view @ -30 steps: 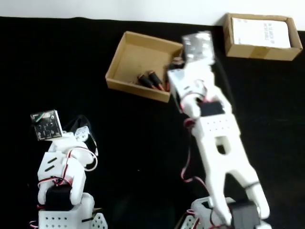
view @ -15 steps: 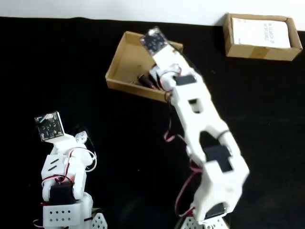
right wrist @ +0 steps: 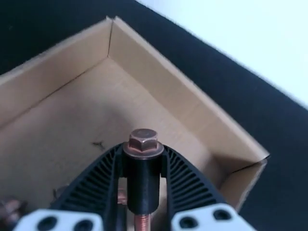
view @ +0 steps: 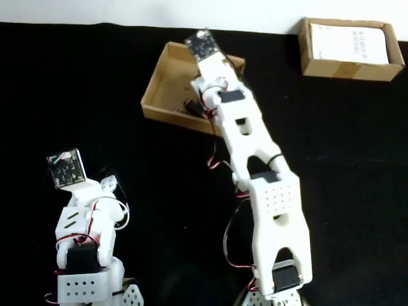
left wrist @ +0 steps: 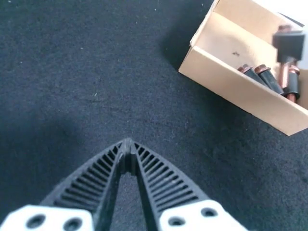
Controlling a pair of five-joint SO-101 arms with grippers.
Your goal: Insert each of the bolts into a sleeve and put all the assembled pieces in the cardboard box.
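One sleeved bolt (right wrist: 143, 179) sits clamped in right hand (right wrist: 142, 153).

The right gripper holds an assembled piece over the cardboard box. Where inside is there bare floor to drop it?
The cardboard box has bare floor from its far corner to around the assembled piece held in the right gripper. It is crowded along the wall nearest the arms, where finished pieces lie together.
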